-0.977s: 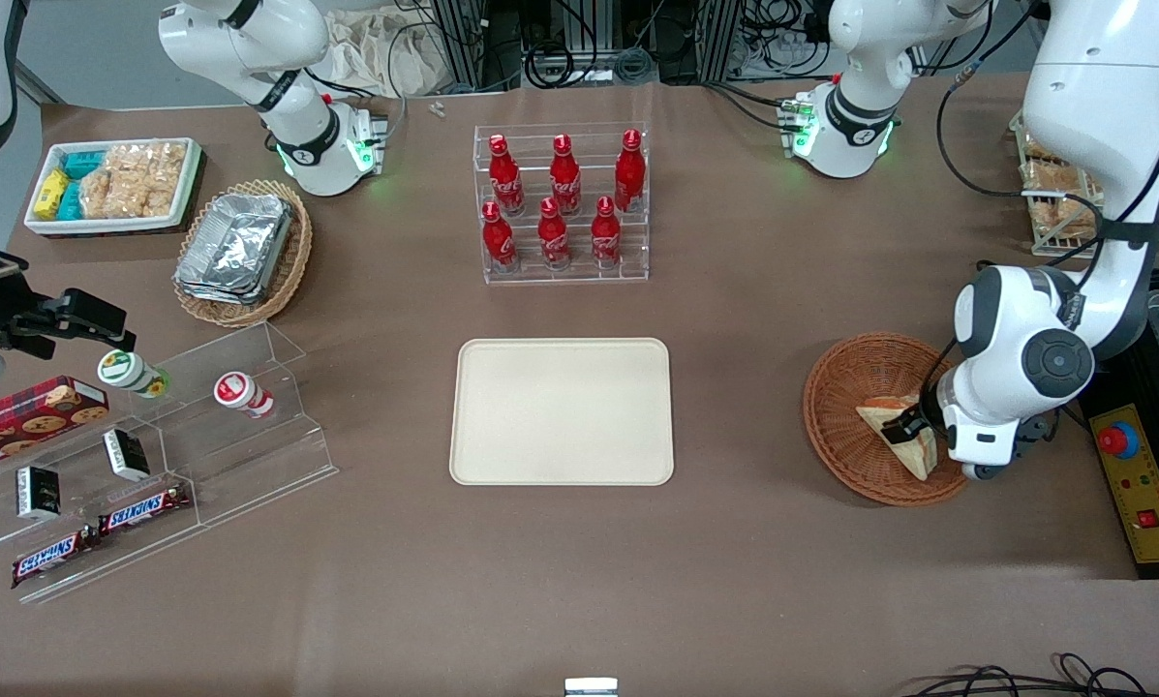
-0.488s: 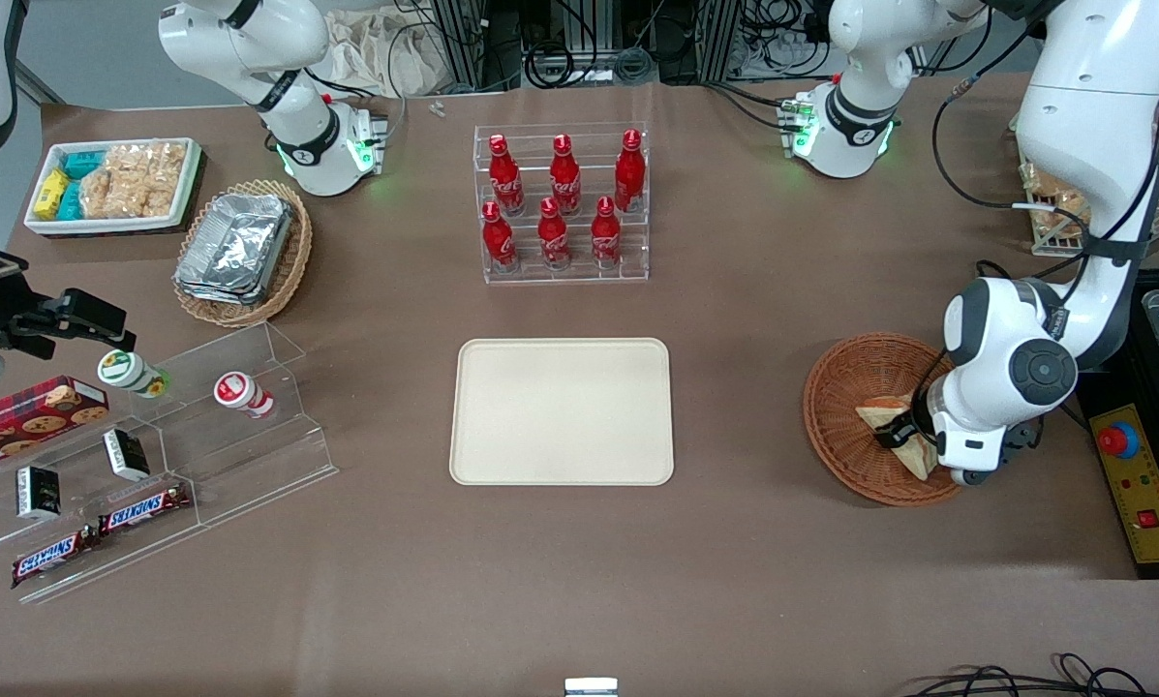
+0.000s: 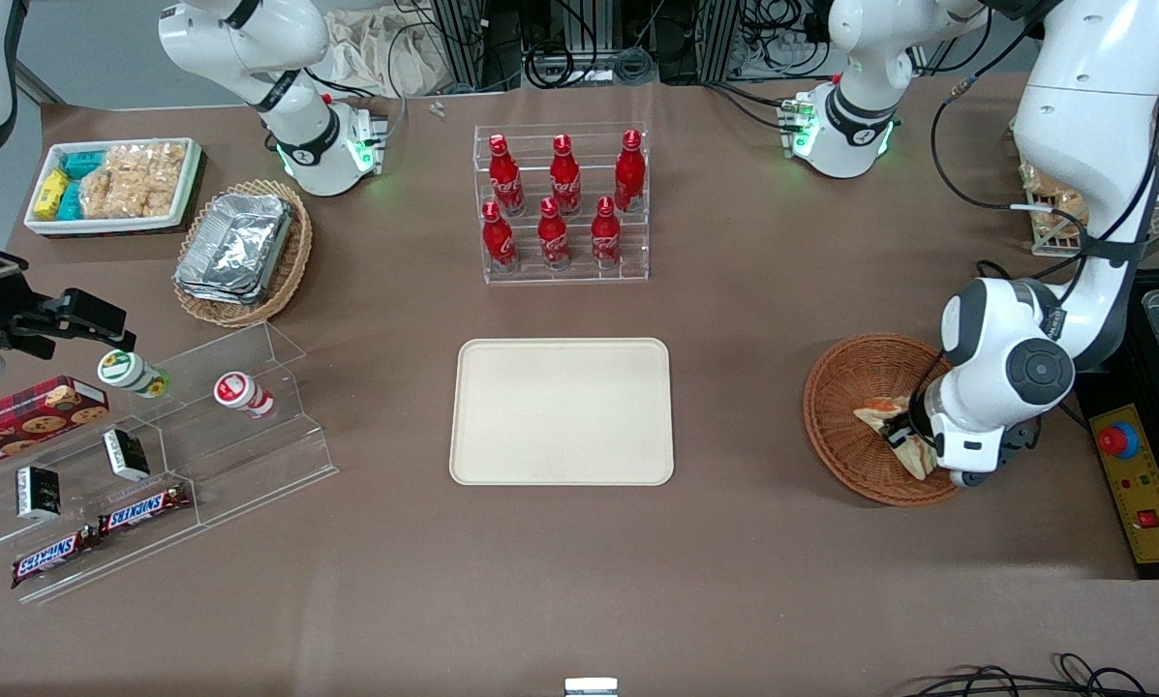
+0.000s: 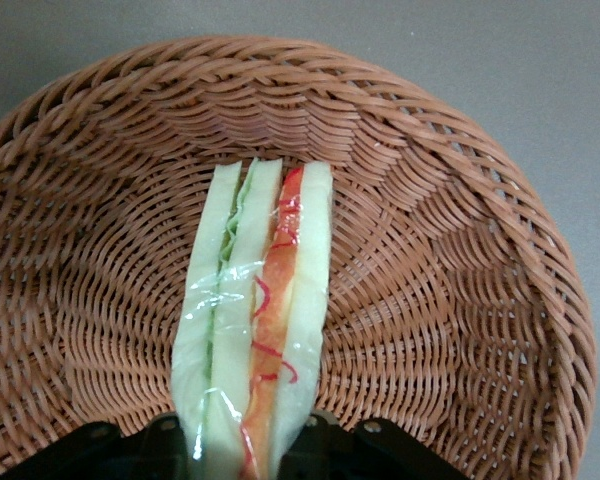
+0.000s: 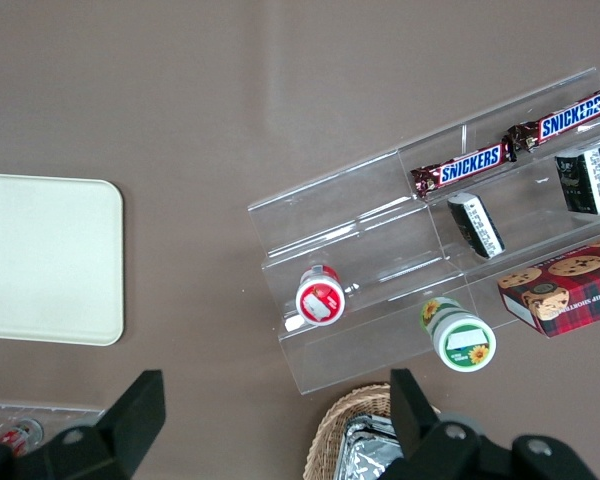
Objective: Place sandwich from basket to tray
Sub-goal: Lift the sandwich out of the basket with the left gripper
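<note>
The sandwich (image 3: 877, 414), a wrapped wedge of pale bread with green and red-orange filling, stands on edge in the reddish-brown wicker basket (image 3: 845, 382) toward the working arm's end of the table. My left gripper (image 3: 903, 433) is down in the basket, shut on the sandwich's middle. In the left wrist view the sandwich (image 4: 255, 320) runs out from between the black fingers (image 4: 325, 445) of the gripper (image 4: 245, 452), above the basket's weave (image 4: 450, 300). The cream-beige tray (image 3: 562, 411) lies bare at the table's middle, also in the right wrist view (image 5: 40, 255).
A clear rack of red bottles (image 3: 562, 203) stands farther from the camera than the tray. A control box with a red button (image 3: 1126, 455) lies beside the basket. An acrylic snack shelf (image 3: 153, 455), a tan basket with foil containers (image 3: 245, 247) and a white snack tray (image 3: 114, 184) lie toward the parked arm's end.
The gripper has shifted slightly toward the tray and closed on the sandwich, which has turned from lying flat to standing on edge in the basket.
</note>
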{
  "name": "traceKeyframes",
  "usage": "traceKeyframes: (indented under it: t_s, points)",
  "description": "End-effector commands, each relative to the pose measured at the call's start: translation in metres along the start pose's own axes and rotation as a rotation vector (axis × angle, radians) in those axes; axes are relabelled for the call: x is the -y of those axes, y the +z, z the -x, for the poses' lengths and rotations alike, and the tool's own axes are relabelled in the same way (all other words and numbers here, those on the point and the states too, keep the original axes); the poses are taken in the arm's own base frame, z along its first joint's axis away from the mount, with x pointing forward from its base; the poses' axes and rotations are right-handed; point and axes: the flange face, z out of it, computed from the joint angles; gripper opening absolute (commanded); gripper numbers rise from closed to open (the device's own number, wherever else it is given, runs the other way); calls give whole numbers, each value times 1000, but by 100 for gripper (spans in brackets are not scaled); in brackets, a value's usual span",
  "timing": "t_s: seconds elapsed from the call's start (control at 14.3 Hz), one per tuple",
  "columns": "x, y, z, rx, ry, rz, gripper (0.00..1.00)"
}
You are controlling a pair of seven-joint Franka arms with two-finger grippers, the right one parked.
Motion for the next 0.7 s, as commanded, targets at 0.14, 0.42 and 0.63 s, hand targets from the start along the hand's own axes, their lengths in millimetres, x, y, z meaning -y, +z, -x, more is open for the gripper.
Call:
traceKeyframes:
  t_s: [0.14,0.42,0.63]
  points:
    - [-5,-15,0,-35,-14,2,4]
    - [-1,-61,-11,-16,-26,-34,6]
    - [-5,-103,-13,4,-29,-76,5]
